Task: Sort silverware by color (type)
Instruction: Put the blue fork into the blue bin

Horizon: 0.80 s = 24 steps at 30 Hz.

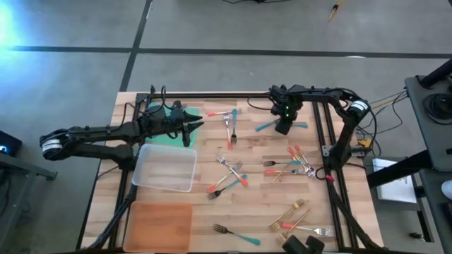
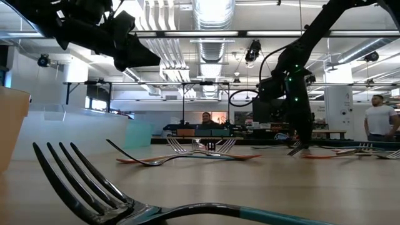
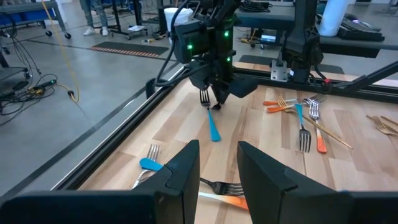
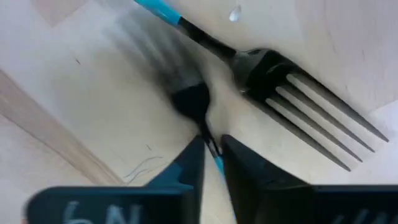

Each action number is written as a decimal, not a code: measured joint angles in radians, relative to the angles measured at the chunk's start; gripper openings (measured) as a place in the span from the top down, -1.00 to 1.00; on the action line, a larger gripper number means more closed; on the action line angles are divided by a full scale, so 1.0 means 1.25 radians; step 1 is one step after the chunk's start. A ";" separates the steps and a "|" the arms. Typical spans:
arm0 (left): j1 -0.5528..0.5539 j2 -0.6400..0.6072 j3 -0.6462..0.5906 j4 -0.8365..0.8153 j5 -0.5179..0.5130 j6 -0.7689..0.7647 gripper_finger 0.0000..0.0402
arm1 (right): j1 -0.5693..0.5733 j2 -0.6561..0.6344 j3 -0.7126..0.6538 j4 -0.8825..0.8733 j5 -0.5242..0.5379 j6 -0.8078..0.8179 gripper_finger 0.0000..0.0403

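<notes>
- Fingers of the right gripper [image 1: 283,128], in the upper right of the high view, stand narrow around the slim neck of a teal fork [image 4: 292,78]; the right wrist view shows the two tips all but meeting on the thin teal stem [image 3: 213,126], low against the desk [image 1: 268,212].
- Fingers of the left gripper [image 3: 217,168] stand part open and hold nothing; that arm waits at upper left, above the green tray [image 1: 161,134].
- To do this pick well, I judge the grip should seat squarely on the neck before lifting, since so thin a stem can slip or twist.
- A straight lift looks wise: a second fork lies just beside the tips and could be dragged along.
- Forks lie scattered across the middle and right of the desk: dark or bright silver metal tines, flat slender handles in teal or coral, and some all gold at lower right.
- Several overlap in small crossed heaps near the centre, so they will snag each other.
- Desk is pale wood planks, smooth with a faint grain.
- A clear tray [image 1: 167,168] sits left of centre; an orange tray [image 1: 161,226] sits at lower left. Both are raised-sided and rectangular.
</notes>
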<state>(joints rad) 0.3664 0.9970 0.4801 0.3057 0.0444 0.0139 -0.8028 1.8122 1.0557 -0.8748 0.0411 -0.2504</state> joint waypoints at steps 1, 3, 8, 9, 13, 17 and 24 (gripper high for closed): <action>0.000 0.000 0.000 0.000 0.000 0.000 0.54 | 0.000 -0.001 0.000 0.001 0.000 0.002 0.89; 0.000 0.000 0.000 0.000 0.000 0.000 0.55 | 0.000 -0.003 0.000 0.002 0.001 0.004 0.93; 0.000 0.000 0.000 0.000 0.000 -0.005 0.55 | 0.000 -0.017 0.002 -0.016 0.003 0.007 0.95; 0.000 0.000 0.000 0.000 0.000 -0.005 0.55 | 0.000 -0.023 0.002 -0.023 0.003 0.011 0.95; 0.000 0.000 0.000 0.000 0.000 -0.006 0.54 | 0.000 -0.071 0.000 -0.033 -0.012 0.013 0.95; 0.000 0.000 0.000 -0.001 0.000 -0.006 0.55 | 0.003 -0.149 -0.006 -0.057 -0.039 0.026 0.95; -0.001 0.000 -0.005 0.003 0.001 0.065 0.55 | 0.052 -0.293 -0.006 0.124 -0.079 0.108 0.95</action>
<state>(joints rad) 0.3653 0.9970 0.4738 0.3099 0.0453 0.0949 -0.7382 1.4455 1.0478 -0.7195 -0.0579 -0.1156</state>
